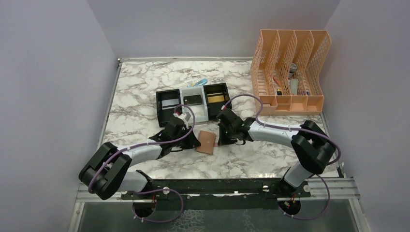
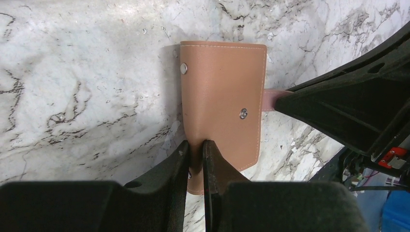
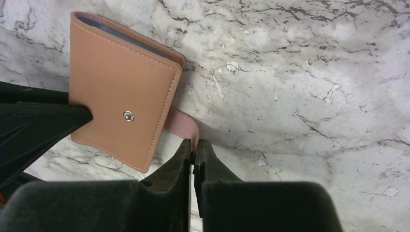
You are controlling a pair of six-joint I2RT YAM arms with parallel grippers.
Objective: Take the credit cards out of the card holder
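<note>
The tan-brown card holder (image 1: 207, 141) lies folded shut on the marble table between my two grippers. My left gripper (image 2: 196, 145) is shut on the holder's (image 2: 222, 96) near edge by its fold. My right gripper (image 3: 193, 144) is shut on the holder's pinkish snap tab (image 3: 183, 123), beside the holder (image 3: 121, 92). A blue-grey inner edge shows at the holder's far side. A silvery grey card (image 1: 169, 103), a dark card (image 1: 193, 99) and a gold card (image 1: 215, 99) lie in the three compartments of the tray. In the top view the left gripper (image 1: 195, 143) and right gripper (image 1: 220, 140) flank the holder.
The black-and-white three-compartment tray (image 1: 182, 94) stands just behind the grippers, with a small blue item (image 1: 201, 82) behind it. A peach file organizer (image 1: 290, 72) with a few items stands at the back right. Walls close in the table on three sides.
</note>
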